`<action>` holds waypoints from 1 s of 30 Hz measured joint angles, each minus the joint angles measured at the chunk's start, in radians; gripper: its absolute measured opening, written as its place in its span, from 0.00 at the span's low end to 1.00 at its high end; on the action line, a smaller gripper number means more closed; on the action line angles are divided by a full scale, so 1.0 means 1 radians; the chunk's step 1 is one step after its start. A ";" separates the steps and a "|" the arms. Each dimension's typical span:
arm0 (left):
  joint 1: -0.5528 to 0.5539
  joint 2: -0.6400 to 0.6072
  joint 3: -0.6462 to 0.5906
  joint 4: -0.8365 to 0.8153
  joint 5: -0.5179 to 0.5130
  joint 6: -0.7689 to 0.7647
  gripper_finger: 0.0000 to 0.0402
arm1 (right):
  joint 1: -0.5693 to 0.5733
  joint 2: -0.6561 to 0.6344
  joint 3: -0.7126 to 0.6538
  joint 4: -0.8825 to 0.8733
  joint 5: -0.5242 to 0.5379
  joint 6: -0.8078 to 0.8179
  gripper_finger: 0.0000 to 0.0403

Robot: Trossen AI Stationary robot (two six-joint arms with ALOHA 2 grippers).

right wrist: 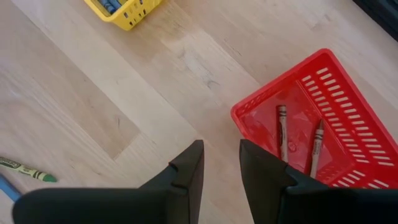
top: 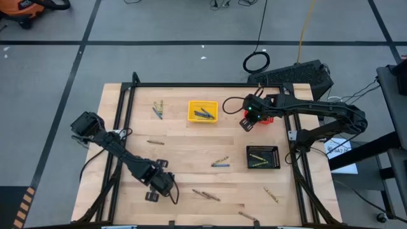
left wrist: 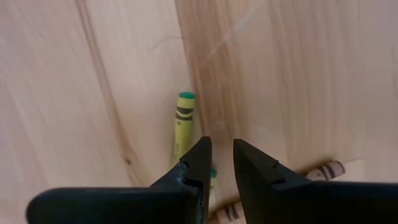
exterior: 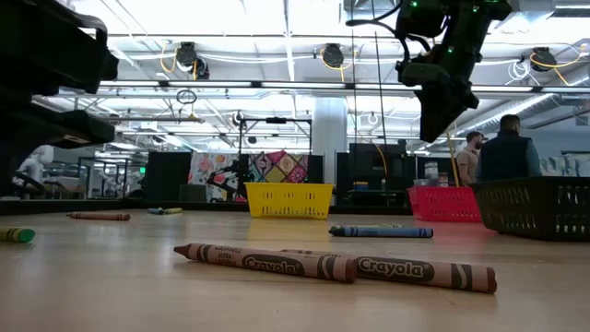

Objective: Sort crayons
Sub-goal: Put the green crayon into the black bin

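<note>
Loose crayons lie flat on the wooden table: a pair near its middle, brown ones near the front edge, others at the far left. My left gripper hovers low at the front left, fingers slightly open and empty, just over a yellow-green crayon; a brown crayon lies beside it. My right gripper hangs raised beside the red basket, fingers slightly open and empty. Two brown-red crayons lie in the red basket.
A yellow basket with blue crayons stands at the far middle. A black basket with yellow-green crayons stands at the right. A black frame runs along the table's edges. People stand in the room beyond.
</note>
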 joint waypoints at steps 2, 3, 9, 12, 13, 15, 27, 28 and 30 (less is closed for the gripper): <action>0.006 0.000 0.000 0.000 -0.004 0.015 0.16 | 0.000 0.000 0.000 0.002 0.000 0.000 0.22; 0.008 0.000 0.000 0.000 -0.004 0.014 0.16 | 0.000 0.000 0.000 0.002 0.000 0.000 0.22; 0.009 0.000 0.039 -0.040 -0.004 0.014 0.16 | 0.000 0.000 0.000 0.003 0.000 -0.024 0.22; 0.006 0.000 0.070 -0.089 -0.008 0.015 0.16 | 0.000 0.000 0.000 0.004 0.000 -0.026 0.22; 0.006 0.000 0.073 -0.100 -0.009 0.015 0.16 | 0.000 0.000 0.000 0.004 0.000 -0.025 0.22; 0.006 0.000 0.074 -0.121 -0.010 0.015 0.16 | 0.000 0.000 0.000 0.004 0.000 -0.024 0.22; 0.045 0.002 0.074 -0.132 -0.096 0.070 0.16 | 0.000 0.000 0.000 0.006 0.000 -0.023 0.22; 0.047 0.003 0.074 -0.132 -0.096 0.072 0.16 | 0.000 0.000 0.000 0.006 0.000 -0.023 0.22; 0.047 0.003 0.074 -0.131 -0.087 0.071 0.16 | 0.000 0.000 0.000 0.006 -0.001 -0.024 0.22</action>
